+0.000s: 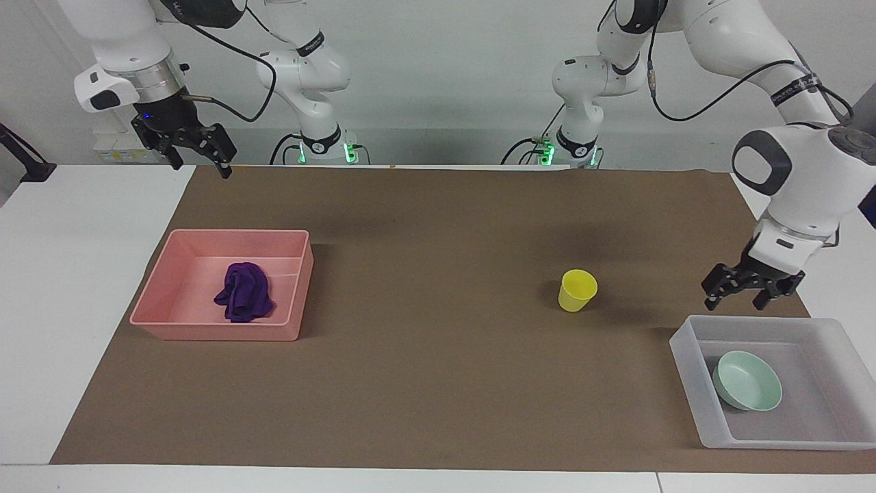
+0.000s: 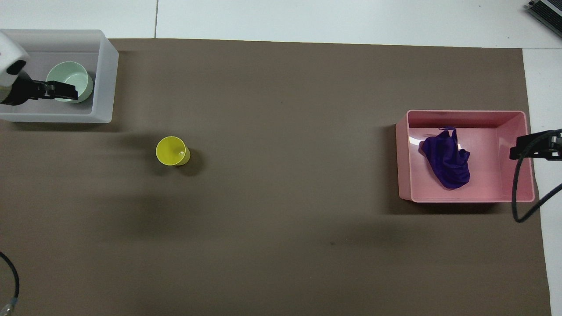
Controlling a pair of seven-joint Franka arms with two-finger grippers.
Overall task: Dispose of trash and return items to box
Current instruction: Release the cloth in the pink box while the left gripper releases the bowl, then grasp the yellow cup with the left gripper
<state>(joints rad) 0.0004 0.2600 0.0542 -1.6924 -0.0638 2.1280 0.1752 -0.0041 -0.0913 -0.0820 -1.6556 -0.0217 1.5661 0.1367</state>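
The wrinkled purple cloth wad lies in the pink bin, and the mint-green bowl in the translucent tray. Both end effectors, left and right, hang released. The yellow plastic cup on the table needs fetching next, likely by the left.

cloth: purple, crumpled, lying in the pink bin
cup: yellow, upright, alone on the mat
bowl: mint-green, upright, inside the box
box: translucent, shallow

Purple wad: wrinkled soft cloth; box: frosted translucent plastic; pink bin: glossy plastic.
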